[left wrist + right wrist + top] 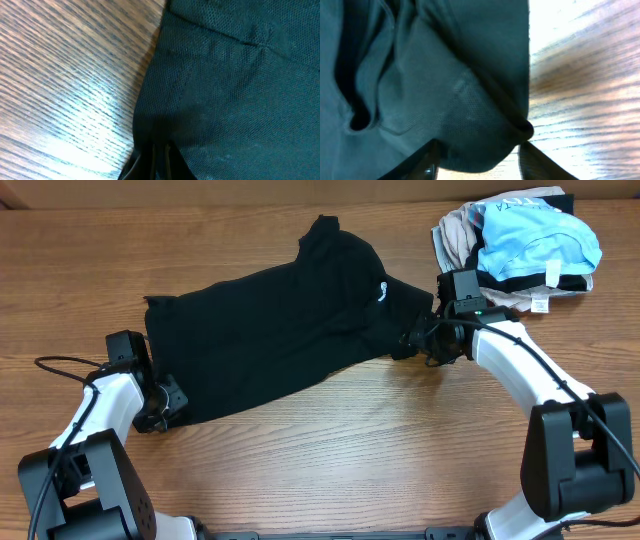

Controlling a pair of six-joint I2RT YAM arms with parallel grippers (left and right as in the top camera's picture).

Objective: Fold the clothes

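Observation:
The clothes (280, 320), one limp black garment, lie spread slantwise across the wooden table, with a small white logo (383, 290) near the right end. My left gripper (168, 395) sits at the garment's lower left corner. In the left wrist view the left gripper (161, 162) is shut on the edge of the black mesh cloth (230, 90). My right gripper (412, 340) is at the garment's right edge. In the right wrist view its jaws (477, 150) stand apart, with a rounded fold of the cloth (445, 75) bulging between them.
A pile of other garments lies at the back right: a light blue one (540, 240) with black trim on a beige one (460, 235), close behind my right arm. Bare wooden table (350, 450) stretches in front of the black garment.

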